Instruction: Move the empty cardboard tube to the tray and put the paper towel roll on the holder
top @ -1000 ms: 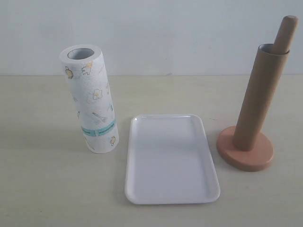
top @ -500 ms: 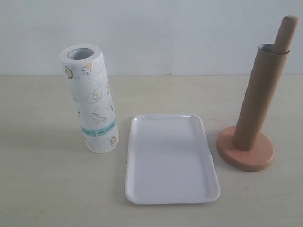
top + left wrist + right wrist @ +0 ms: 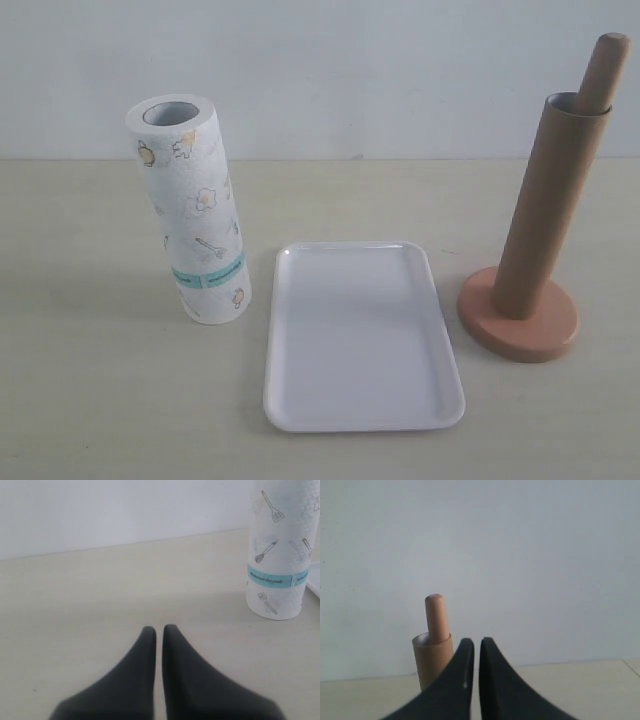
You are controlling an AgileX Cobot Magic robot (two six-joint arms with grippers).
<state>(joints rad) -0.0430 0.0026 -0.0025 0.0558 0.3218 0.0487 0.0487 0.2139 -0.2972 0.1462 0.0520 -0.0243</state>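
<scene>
The paper towel roll (image 3: 192, 205) stands upright on the table's left, also seen in the left wrist view (image 3: 281, 550). A white tray (image 3: 360, 335) lies flat in the middle. On the right the wooden holder (image 3: 520, 322) carries the empty cardboard tube (image 3: 548, 205) slid over its rod, whose rounded top (image 3: 606, 65) sticks out. Neither gripper shows in the exterior view. My left gripper (image 3: 159, 629) is shut and empty above bare table, some way from the roll. My right gripper (image 3: 476, 642) is shut and empty, with the tube (image 3: 431, 660) and rod (image 3: 436, 616) beyond it.
A plain pale wall backs the beige table (image 3: 90, 400). A corner of the tray (image 3: 315, 582) shows beside the roll in the left wrist view.
</scene>
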